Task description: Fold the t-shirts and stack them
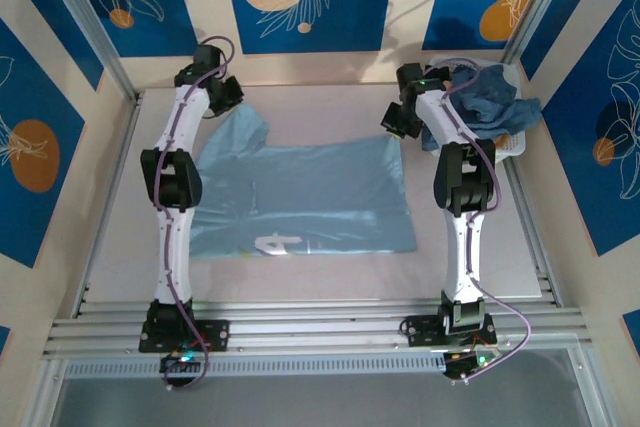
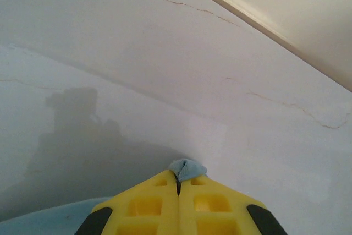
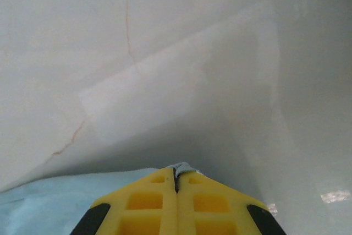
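Left gripper (image 2: 179,175) and right gripper (image 3: 176,170) are each pinched shut on a far corner of the pale blue t-shirt (image 1: 310,197). It lies flat mid-worktop, its body running from both grippers toward the near edge, where I judge the fold must go. A darker t-shirt (image 1: 488,97) sits in the basket (image 1: 516,150), far right corner.
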You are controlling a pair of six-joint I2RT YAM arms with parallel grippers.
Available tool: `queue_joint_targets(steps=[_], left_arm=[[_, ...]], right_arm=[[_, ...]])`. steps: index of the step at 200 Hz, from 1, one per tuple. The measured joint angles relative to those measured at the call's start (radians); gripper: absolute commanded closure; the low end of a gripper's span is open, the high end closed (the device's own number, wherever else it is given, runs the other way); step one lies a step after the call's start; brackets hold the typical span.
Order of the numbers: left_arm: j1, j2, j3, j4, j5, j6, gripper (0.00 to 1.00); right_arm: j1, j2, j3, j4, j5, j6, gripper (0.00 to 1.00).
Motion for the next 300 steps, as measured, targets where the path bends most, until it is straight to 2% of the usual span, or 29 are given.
queue_joint_targets(steps=[32,56,118,173,237,300], left_arm=[[0.000,-0.054,-0.059,-0.007,0.004,0.038,1.00],[-0.003,-0.166,-0.171,-0.046,0.000,0.069,1.00],[-0.005,-0.667,-0.702,-0.098,-0.008,0.077,1.00],[-0.005,-0.959,-1.073,-0.132,-0.060,0.020,1.00],[-0.004,-1.156,-1.295,-0.167,-0.174,0.000,1.00],[-0.004,-1.405,-1.498,-0.208,-0.198,-0.122,1.00]], right_arm=[[0.003,-0.001,-0.019,-0.015,-0.009,-0.017,1.00],[0.003,-0.026,-0.109,-0.003,-0.019,-0.031,1.00],[0.013,-0.222,-0.354,0.016,-0.014,-0.043,1.00],[0.032,-0.417,-0.560,0.031,0.012,-0.014,1.00],[0.054,-0.447,-0.727,0.032,0.058,0.002,1.00],[0.055,-0.490,-0.755,0.032,0.099,0.010,1.00]])
